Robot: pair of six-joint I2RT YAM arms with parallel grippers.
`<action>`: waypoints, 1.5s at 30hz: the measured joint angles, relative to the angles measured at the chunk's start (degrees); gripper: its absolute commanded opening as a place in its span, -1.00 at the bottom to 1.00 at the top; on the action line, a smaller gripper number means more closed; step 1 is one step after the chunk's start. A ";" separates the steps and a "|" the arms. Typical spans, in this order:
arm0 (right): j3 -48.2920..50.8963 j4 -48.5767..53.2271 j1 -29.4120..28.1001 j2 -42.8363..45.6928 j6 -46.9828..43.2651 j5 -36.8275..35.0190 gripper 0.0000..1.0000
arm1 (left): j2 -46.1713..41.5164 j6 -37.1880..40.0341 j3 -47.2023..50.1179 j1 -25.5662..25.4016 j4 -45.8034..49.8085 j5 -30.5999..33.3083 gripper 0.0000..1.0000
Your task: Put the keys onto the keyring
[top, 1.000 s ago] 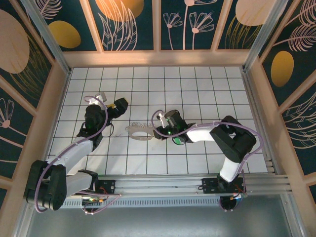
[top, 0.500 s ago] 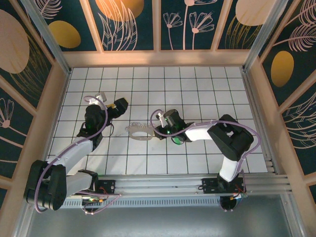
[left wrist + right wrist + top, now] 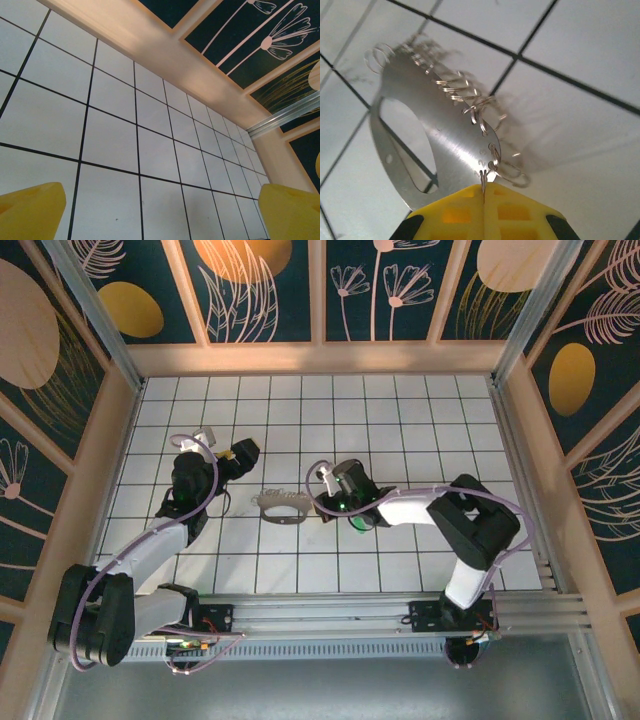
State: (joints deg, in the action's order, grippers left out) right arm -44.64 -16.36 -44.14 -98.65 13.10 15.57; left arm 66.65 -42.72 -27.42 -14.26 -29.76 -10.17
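The keyring (image 3: 445, 135) is a flat silvery metal plate with an oval cut-out and several small wire rings along its rim. It lies mid-table (image 3: 283, 508), just left of my right gripper (image 3: 320, 503). In the right wrist view my right gripper (image 3: 484, 189) is shut, its yellow fingers (image 3: 520, 215) pinched on a thin wire ring at the plate's near edge. My left gripper (image 3: 240, 454) hovers up and to the left of the keyring. It is open (image 3: 160, 215), with bare tile between its yellow fingertips (image 3: 30, 210). The keys are hidden.
The white tiled floor (image 3: 400, 420) is bordered on three sides by tall wood-framed panels (image 3: 320, 358). A metal rail (image 3: 380, 610) runs along the near edge by the arm bases. Both arms reach toward the centre from the bottom.
The right gripper's jaws have closed onto the keyring's edge ring. The keyring now looks narrower and tilted compared with lying flat before. The left arm has not moved.
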 measured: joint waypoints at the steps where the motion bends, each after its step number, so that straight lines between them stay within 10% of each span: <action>1: 0.00 -0.07 0.24 1.11 -0.44 0.55 -1.00 | 0.00 0.00 0.00 0.00 0.00 -0.13 0.97; 12: 0.00 -0.81 3.85 12.07 -3.93 6.75 -1.00 | -1.09 1.53 -0.02 0.00 -0.63 -4.96 0.77; 30: -0.68 -4.09 11.50 18.18 -6.67 26.14 -1.00 | 3.17 2.40 -3.13 -3.06 -12.55 -22.36 -0.42; 45: -2.25 -6.08 15.65 15.80 -6.40 37.11 -1.00 | 10.25 4.66 -8.02 -10.34 -16.72 -33.03 -0.55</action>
State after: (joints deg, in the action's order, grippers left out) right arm -46.89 -22.44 -28.49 -82.85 6.70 52.69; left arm 76.90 -38.06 -35.44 -24.60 -46.48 -43.20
